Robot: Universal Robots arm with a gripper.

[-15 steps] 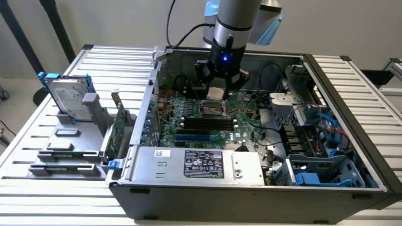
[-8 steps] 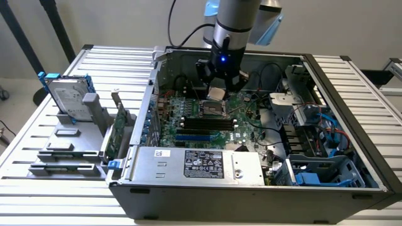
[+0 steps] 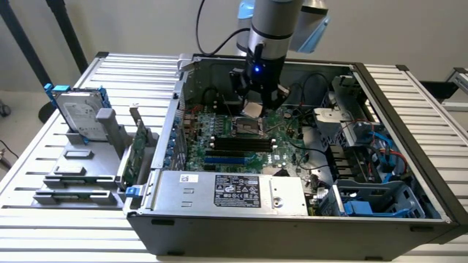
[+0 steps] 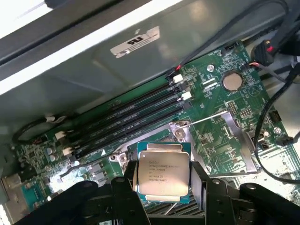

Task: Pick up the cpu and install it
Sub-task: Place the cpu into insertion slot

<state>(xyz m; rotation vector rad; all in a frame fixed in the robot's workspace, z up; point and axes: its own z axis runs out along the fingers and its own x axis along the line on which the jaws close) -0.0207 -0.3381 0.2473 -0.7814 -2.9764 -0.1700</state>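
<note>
My claw (image 4: 163,183) is clamped on the cpu (image 4: 162,169), one black finger (image 4: 129,185) against each of two opposite edges, so the jaws stand wide with the chip between them. Its silver-grey lid faces my wrist camera, printed lettering showing, with a thin rim of green board around it. I hold it inside the open computer case (image 3: 409,98), just above the square socket frame (image 3: 249,127) on the green motherboard (image 4: 220,103); whether a corner touches the frame I cannot tell. Beside the socket run four long black memory slots (image 4: 131,123), and a round coin battery (image 4: 232,81) sits further off on the board. In the exterior view the grey power supply (image 3: 227,192) lies along the case's near edge. Well apart, on the exterior view's left, a hard drive (image 3: 76,118) with blue rails stands in a grey holder on the slatted metal table (image 3: 44,219).
</note>
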